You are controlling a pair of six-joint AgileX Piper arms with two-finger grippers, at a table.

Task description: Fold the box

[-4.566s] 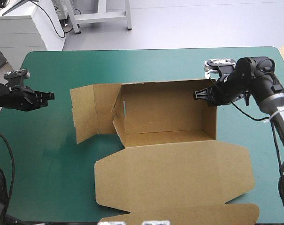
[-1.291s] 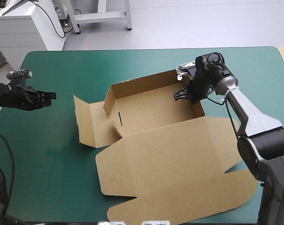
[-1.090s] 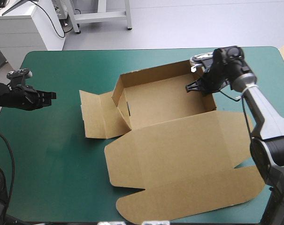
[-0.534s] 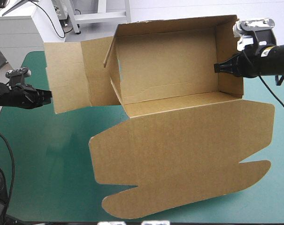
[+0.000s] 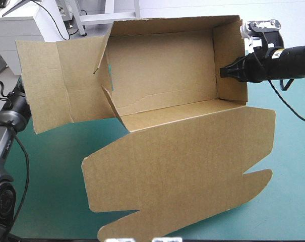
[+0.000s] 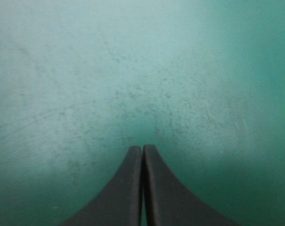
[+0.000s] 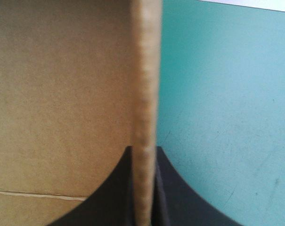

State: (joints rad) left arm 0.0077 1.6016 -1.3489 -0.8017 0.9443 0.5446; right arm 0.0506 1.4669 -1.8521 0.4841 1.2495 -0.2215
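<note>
The box point(image 5: 162, 85) hangs lifted above the teal-green cover point(image 5: 46, 171), tipped so that its open tray faces the high camera, its long axis running left to right across the cover. The lid point(image 5: 177, 166) spreads flat from the tray's near wall toward the cover's near edge, with rounded tabs at its end. A flat side panel point(image 5: 46, 83) juts out from the box's left end. The right gripper point(image 5: 227, 71) is at the box's right end, its black fingers point(image 7: 163, 197) all but together, clamped on the end wall point(image 5: 228, 45), whose edge stands between them in the right wrist view. The left gripper point(image 6: 142, 148) is left of the box, hidden behind the side panel in the high view. Its fingers meet in one point over bare cover, holding nothing.
</note>
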